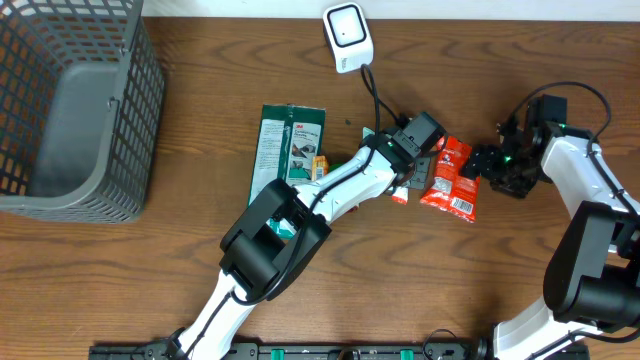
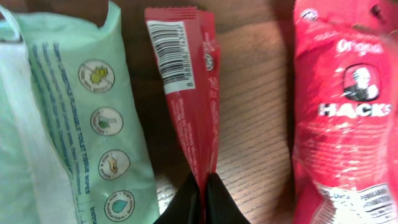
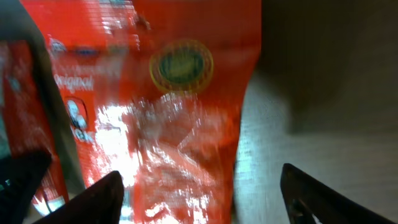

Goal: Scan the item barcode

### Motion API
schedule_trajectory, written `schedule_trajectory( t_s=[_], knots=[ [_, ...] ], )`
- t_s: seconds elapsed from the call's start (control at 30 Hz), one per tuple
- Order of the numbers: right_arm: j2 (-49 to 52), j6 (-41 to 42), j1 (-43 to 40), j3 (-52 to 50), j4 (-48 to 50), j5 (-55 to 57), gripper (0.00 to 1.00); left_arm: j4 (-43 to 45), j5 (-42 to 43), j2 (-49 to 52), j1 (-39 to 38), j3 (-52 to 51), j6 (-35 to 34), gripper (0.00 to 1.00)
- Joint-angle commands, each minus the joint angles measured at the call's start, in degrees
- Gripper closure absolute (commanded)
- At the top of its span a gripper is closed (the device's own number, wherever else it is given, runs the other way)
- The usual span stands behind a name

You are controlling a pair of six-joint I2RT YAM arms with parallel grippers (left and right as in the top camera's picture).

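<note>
Though the left gripper (image 2: pixel 204 198) is clenched on the narrow tail of the red sachet (image 2: pixel 183 81), the step in hand looks like letting go of it. The scanner sits well apart from the Hacks bag (image 2: pixel 345 112), further up the worktop (image 2: pixel 255 106).

The sachet lies just beside the bag, between it and the wipes (image 2: pixel 81 118). Its barcode (image 2: pixel 169 53) faces up at the end away from the fingers. Whether it is clear of the worktop, I cannot tell.

To scan it well, pinch only the tail so nothing covers the bars, and lift straight up before swinging. Turn the barcode square to the scanner window and hold it flat, since a limp sachet will likely droop or curl.

The right gripper (image 3: pixel 202 196) hangs released over the bag, jaws wide, holding nothing. It sits near the path and could be bumped. The left arm's own cable (image 1: pixel 378 100) loops up near the scanner and may snag the wrist. A green 3M pack (image 1: pixel 288 150) lies past the wipes from the bag, and a basket (image 1: pixel 150 120) lies well beyond that.
</note>
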Motion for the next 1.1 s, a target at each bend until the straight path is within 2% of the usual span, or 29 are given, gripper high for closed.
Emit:
schedule_trajectory(
  t_s=[0.0, 0.2, 0.47, 0.67, 0.8, 0.93, 1.07],
  knots=[
    [-1.01, 0.46, 0.44, -0.26, 2.58, -0.39, 0.29, -0.20, -0.44, 0.24, -0.44, -0.50, -1.03, 0.92],
    [-1.01, 0.44, 0.44, -0.26, 6.05, -1.75, 0.40, -0.17, -0.48, 0.24, -1.22, -0.66, -1.03, 0.93],
    [-1.01, 0.44, 0.42, -0.57, 7.37, -1.25, 0.40, -0.20, -0.48, 0.24, -1.31, -0.68, -0.98, 0.92],
    [-1.01, 0.52, -0.04, -0.57, 4.85, 3.87, 0.37, -0.59, -0.46, 0.24, -1.31, -0.68, -0.96, 0.92],
    [-1.01, 0.87, -0.09, -1.29, 3.41, 3.87, 0.44, -0.61, -0.48, 0.24, -1.31, -0.68, -0.96, 0.92],
    [-1.01, 3.28, -0.07, -4.26, 6.49, 2.97, 0.49, -0.55, -0.52, 0.26, -1.31, -0.68, -0.96, 0.92],
    [-1.01, 3.26, -0.09, -8.85, 14.36, -1.62, 0.47, -0.13, -0.52, 0.68, -1.31, -0.79, -0.96, 0.92]
  ],
)
